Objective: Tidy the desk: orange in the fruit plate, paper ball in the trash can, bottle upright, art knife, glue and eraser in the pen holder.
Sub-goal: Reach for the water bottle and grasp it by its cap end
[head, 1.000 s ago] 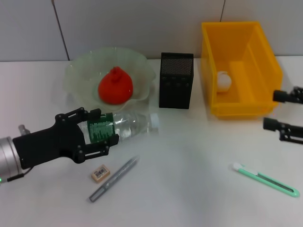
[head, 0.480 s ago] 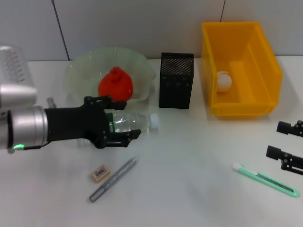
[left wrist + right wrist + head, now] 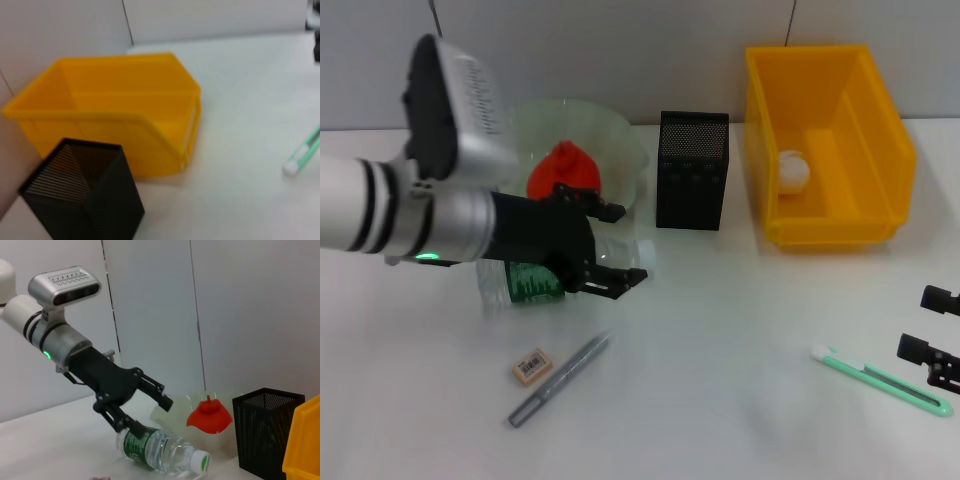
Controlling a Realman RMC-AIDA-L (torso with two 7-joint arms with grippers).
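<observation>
- The bottle [image 3: 555,275] lay on its side just in front of the fruit plate [image 3: 620,135], cap toward the pen holder [image 3: 692,170]; your left gripper [image 3: 605,245] sat over it.
- In the right wrist view you could see that gripper's [image 3: 142,402] fingers [image 3: 152,390] spread, both above the bottle [image 3: 162,452]; they did not grip it.
- An orange-red fruit [image 3: 565,175] rested in the plate, left of the holder.
- The yellow bin [image 3: 825,145] stood right of the holder, close beside it, with a white paper ball [image 3: 793,170] inside.
- The eraser [image 3: 532,367] and a grey pen-like stick [image 3: 560,380] lay in front of the holder and to its left, nearer you than the bottle, just beside each other.
- The green knife [image 3: 880,380] lay in front of the bin, well right of the holder.
- Your right gripper [image 3: 935,330] hung at the table's right edge, beside the knife's far end, fingers apart and holding nothing.
- The left wrist view showed the holder [image 3: 82,197], the bin [image 3: 117,107] behind it and the knife's tip [image 3: 302,152].
</observation>
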